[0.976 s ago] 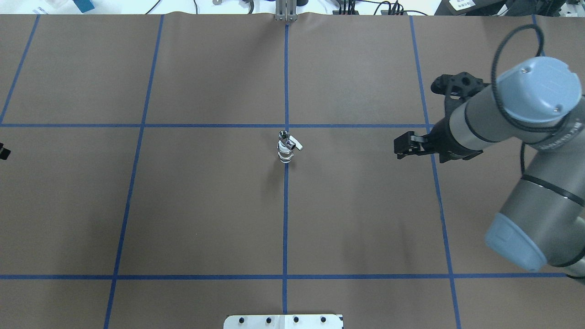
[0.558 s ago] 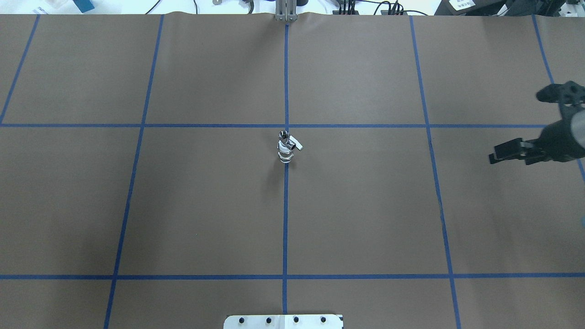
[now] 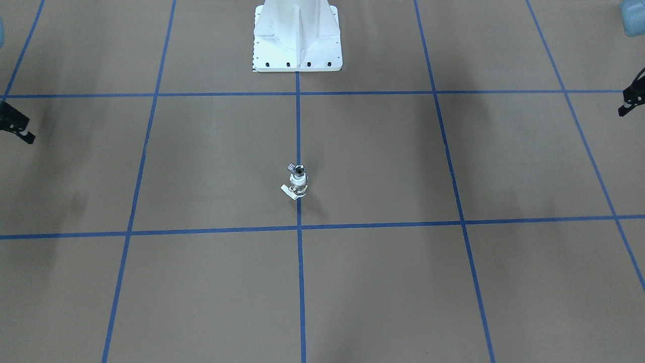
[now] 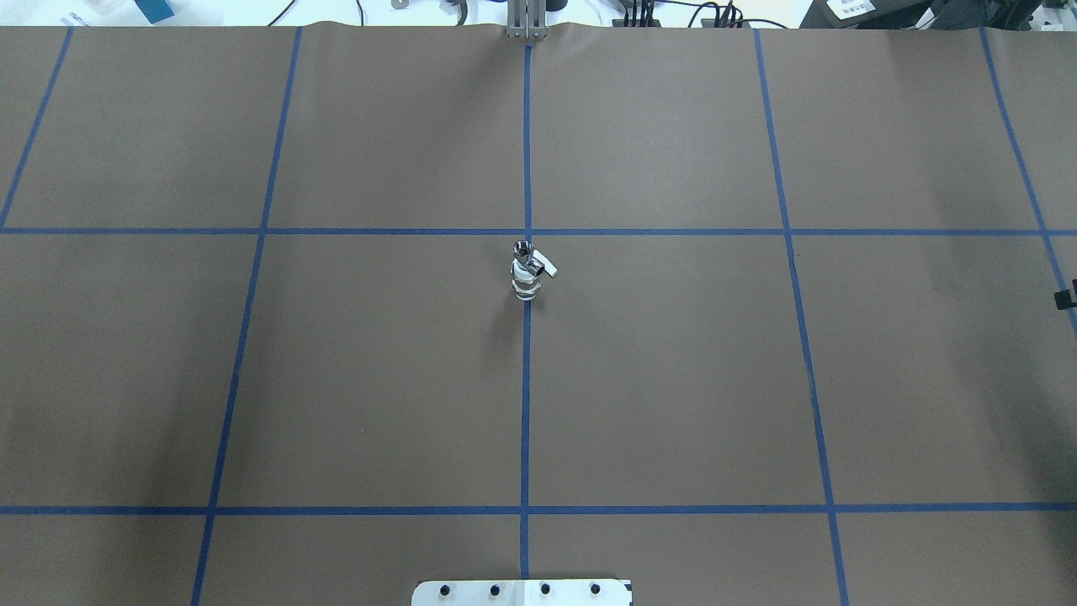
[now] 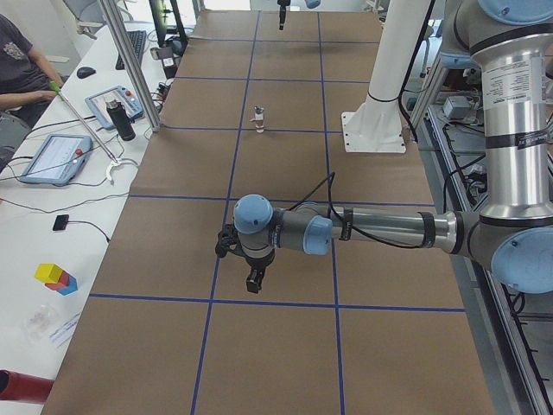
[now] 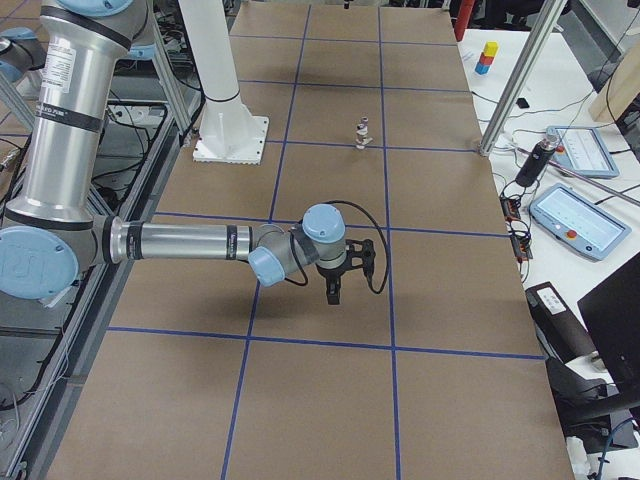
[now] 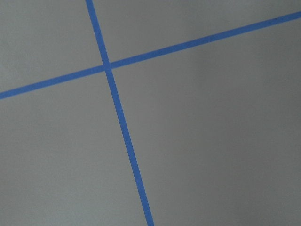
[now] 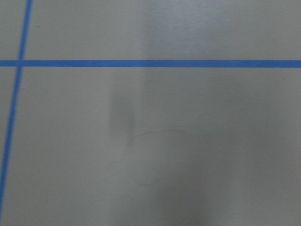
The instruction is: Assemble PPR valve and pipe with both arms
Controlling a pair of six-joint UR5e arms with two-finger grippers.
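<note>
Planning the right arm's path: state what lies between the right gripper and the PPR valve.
In the overhead view, only brown table paper crossed by one blue tape line lies between the right gripper and the upright PPR valve.

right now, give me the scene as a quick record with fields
parts: pipe stands on top of the PPR valve, one upright stack
place: middle of the table, on the blue tape line
left hand: over the table's left end, far from the stack, holding neither part
right hand: over the table's right end, also far off, holding neither part
hand opening: cannot tell for either
task state: parts look joined
</note>
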